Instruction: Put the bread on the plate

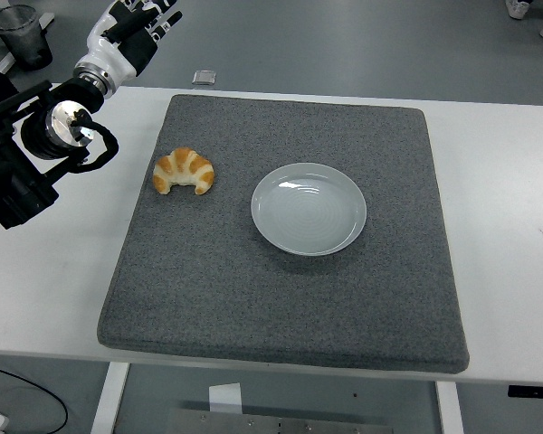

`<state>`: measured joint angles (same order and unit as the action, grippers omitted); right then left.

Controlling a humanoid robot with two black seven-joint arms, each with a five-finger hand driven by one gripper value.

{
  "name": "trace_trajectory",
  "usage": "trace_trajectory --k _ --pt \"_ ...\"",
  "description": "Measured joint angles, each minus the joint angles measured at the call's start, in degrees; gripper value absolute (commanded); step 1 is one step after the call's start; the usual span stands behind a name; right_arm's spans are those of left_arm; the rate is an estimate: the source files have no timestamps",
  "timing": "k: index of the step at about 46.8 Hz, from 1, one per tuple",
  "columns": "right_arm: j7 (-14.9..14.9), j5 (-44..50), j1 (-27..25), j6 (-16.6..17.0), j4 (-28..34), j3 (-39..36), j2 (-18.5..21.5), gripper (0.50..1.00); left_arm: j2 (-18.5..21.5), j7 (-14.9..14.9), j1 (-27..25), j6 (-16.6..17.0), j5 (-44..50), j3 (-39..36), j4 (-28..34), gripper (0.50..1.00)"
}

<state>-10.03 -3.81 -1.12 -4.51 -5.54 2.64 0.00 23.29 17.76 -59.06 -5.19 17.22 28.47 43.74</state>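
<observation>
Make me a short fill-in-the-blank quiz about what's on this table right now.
1. The croissant lies to the ____ of the plate.
2. The plate holds ____.
3. Both sit on a grey ____.
4. The left hand hangs above the table's ____ side.

Missing words: left; nothing; mat; left

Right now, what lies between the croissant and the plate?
Nothing: in the head view only bare grey mat separates the croissant from the plate.

Golden-brown striped croissant (184,171), pale grey-white plate (309,209), dark grey mat (281,298), white table (507,226).
</observation>
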Motion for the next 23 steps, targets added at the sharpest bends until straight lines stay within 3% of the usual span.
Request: trace_trajectory --k 12,18,23 --pt "0.0 0.0 0.0 0.0 0.0 0.0 0.0 0.932 0.6 -0.1 0.0 1.0 -0.4 -0.2 0.1 1.0" --pt "0.0 0.0 0.0 0.0 0.0 0.0 0.0 0.932 3.7 -0.2 -0.8 1.0 -0.6 -1.8 1.0 1.0" --pt "0.0 0.0 0.0 0.0 0.0 0.0 0.0 0.932 6.9 -0.3 -2.8 -0.2 -2.0 -7.8 2.7 1.0"
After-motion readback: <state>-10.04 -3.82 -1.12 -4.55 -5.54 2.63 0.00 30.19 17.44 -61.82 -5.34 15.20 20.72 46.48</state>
